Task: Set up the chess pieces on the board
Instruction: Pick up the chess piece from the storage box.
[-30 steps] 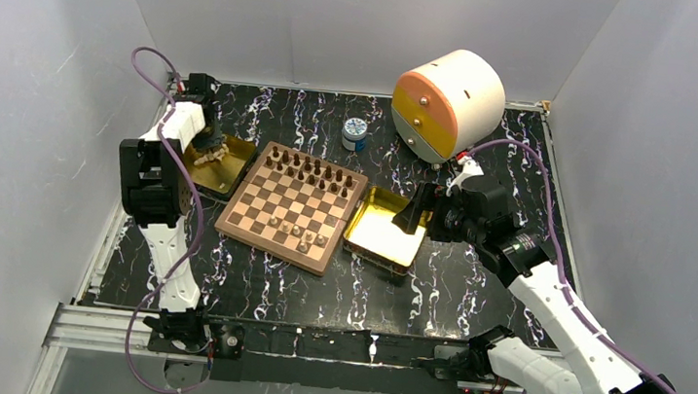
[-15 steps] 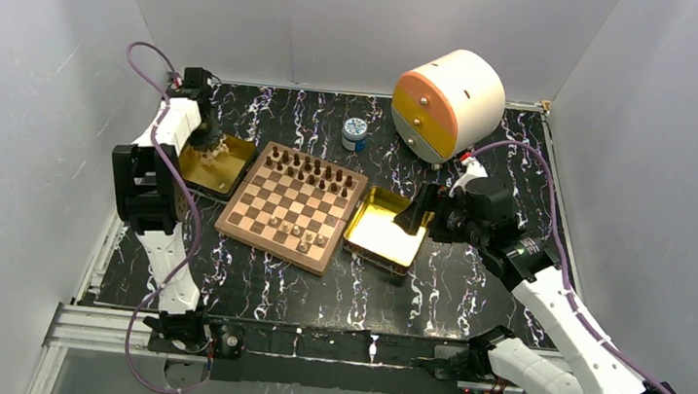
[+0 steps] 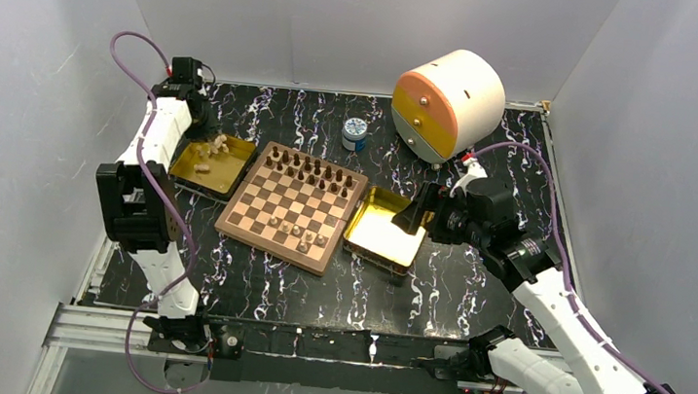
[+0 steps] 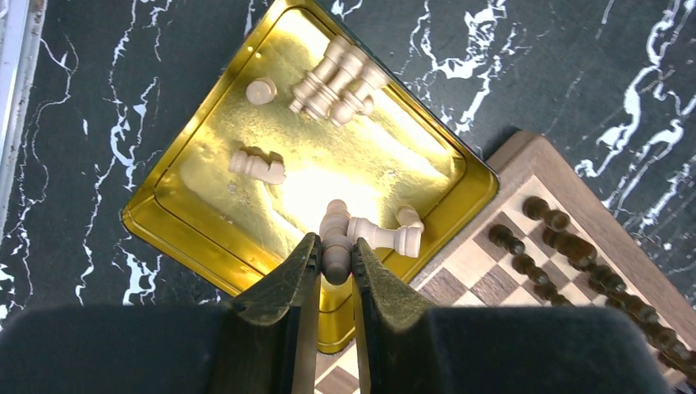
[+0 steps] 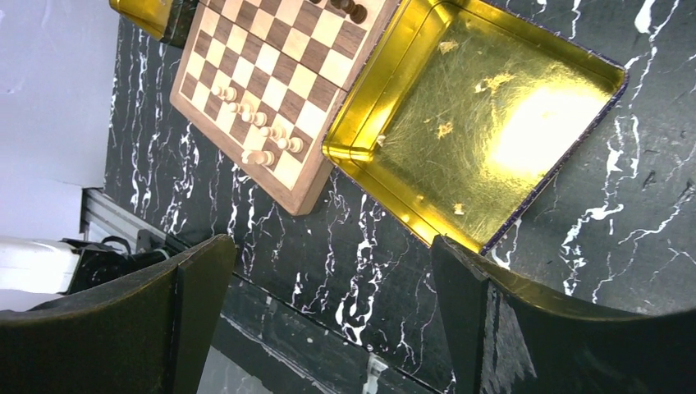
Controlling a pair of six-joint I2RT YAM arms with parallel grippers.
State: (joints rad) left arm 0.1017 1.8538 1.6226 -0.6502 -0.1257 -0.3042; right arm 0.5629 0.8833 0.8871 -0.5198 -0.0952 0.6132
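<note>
pale wood pinched in its narrowed jaws, the left gripper [image 4: 334,248] holds one tan chessman [image 4: 334,226] above the left gold tray [image 4: 213,123], where more lie loose. rightward, the board [image 3: 271,199] carries dark rows [image 3: 314,169] far and few pale men [image 3: 291,230] near, so the next move likely means carrying this piece over and standing it upright. the right gripper [image 3: 419,210] hangs wide open, holding nothing, over the right tray [image 3: 385,232].

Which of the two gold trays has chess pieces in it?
The left tray, left of the board: several pale pieces lie in it. The right tray holds none.
</note>
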